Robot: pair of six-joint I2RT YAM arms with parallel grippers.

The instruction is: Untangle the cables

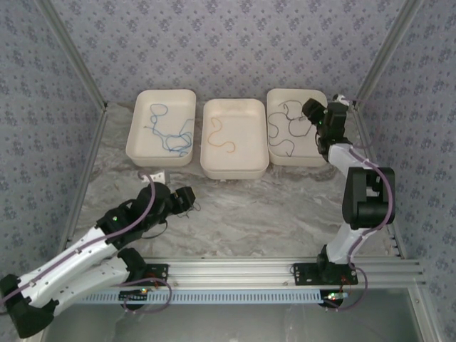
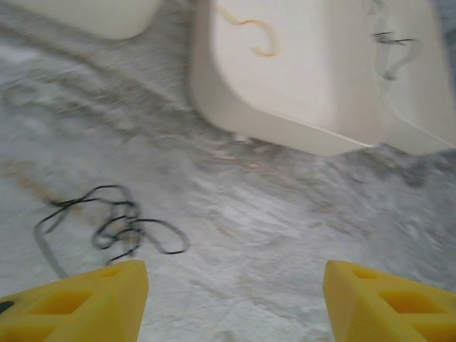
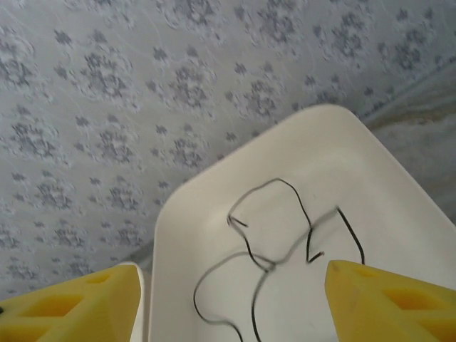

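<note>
Three white trays stand at the back. The left tray (image 1: 135,139) holds blue cables (image 1: 169,135), the middle tray (image 1: 235,171) a yellow-tan cable (image 1: 223,139), and the right tray (image 1: 274,157) black cables (image 1: 285,128). My right gripper (image 1: 311,110) hangs open over the right tray; in its wrist view the black cable (image 3: 285,242) lies loose in the tray (image 3: 214,178), and nothing sits in my right gripper (image 3: 231,292). My left gripper (image 1: 187,199) stands open above the table. A tangled black cable (image 2: 114,224) lies on the marble below my left gripper (image 2: 235,285).
A small white block (image 1: 153,175) sits on my left wrist in front of the left tray. An aluminium rail (image 1: 235,271) runs along the near edge. Patterned walls close in the back and both sides. The middle tray (image 2: 299,107) is ahead of the left gripper.
</note>
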